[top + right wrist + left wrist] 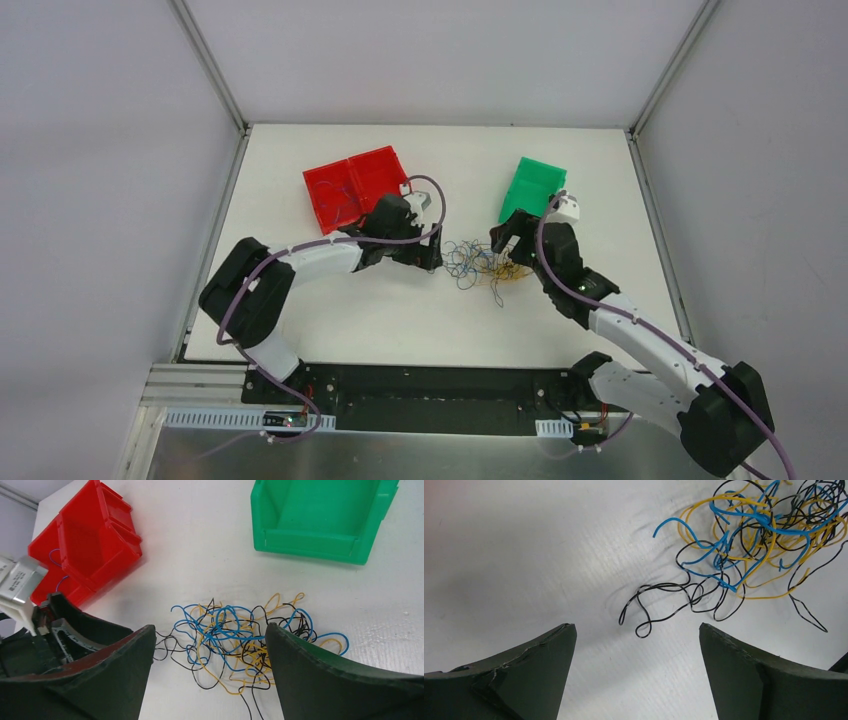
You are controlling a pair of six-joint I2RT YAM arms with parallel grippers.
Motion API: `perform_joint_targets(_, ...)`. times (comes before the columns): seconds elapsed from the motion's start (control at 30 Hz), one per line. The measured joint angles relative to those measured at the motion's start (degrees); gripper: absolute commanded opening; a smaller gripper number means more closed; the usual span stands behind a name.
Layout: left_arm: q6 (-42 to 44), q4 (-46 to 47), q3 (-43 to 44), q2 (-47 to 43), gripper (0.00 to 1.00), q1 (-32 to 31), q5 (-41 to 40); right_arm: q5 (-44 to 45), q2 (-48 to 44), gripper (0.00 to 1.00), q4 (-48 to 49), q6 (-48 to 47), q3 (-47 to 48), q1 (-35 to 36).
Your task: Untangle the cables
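Wide-splayed left hand (636,626) near cables (760,522)

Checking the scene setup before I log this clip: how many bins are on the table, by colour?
Red bins: 2
Green bin: 1
Total: 3 bins

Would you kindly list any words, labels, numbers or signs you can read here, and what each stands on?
No text can be read in any view.
Grey box on the left arm's wrist: any print is too blurred to read.
Red bins, green bin, cables: no marking shows.
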Motion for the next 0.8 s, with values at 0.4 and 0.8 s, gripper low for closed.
perform_joint_targets(0.4,17.00,-5.81,15.41,10.69,0.82,-7.80,-1.95,-1.29,-4.55,0.84,-0.26,1.25,-0.92,-0.17)
perform_joint_targets(0.8,23.52,-15.93,15.89,9.75,0.71,-7.50,-6.54,-1.88,-4.04,0.85,-0.83,1.42,-1.18,-0.22)
